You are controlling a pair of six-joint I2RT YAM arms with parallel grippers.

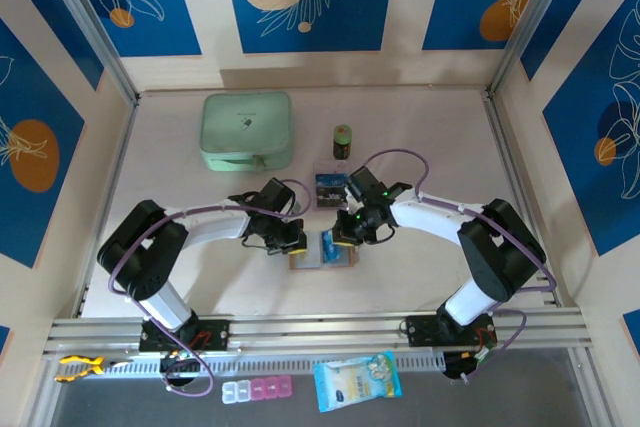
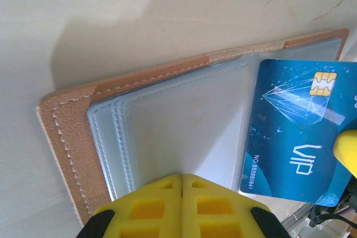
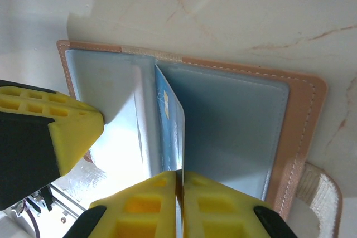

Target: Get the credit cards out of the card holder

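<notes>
**Blue card pinched at the open holder**

The pale surface (image 1: 440, 147) carries a mint case (image 1: 246, 130) at 11 o'clock from the holder (image 1: 303, 260). A small bottle (image 1: 342, 142) stands at 12 o'clock from it.

Both arms bend inward from their bases, elbows out, and their wrists meet low over the holder. It lies open and flat near the front middle of the surface. It is salmon-pink with pale stitching and clear grey-blue pockets.

A clear box with cards in it lies just beyond it at 12 o'clock.

The left pincer (image 1: 288, 240) is at the holder's 9 o'clock side, the right pincer (image 1: 348, 235) at its 3 o'clock side.

The left wrist view shows the left pincer (image 2: 182, 185) pressed together, tips down on a pocket. It also shows the face of a blue card (image 2: 295, 132), with a gold chip and "VIP".

In the right wrist view that card (image 3: 174, 126) is seen edge-on, rising from the holder's (image 3: 301, 121) fold. The right pincer (image 3: 179, 178) is pinching its near edge.
</notes>
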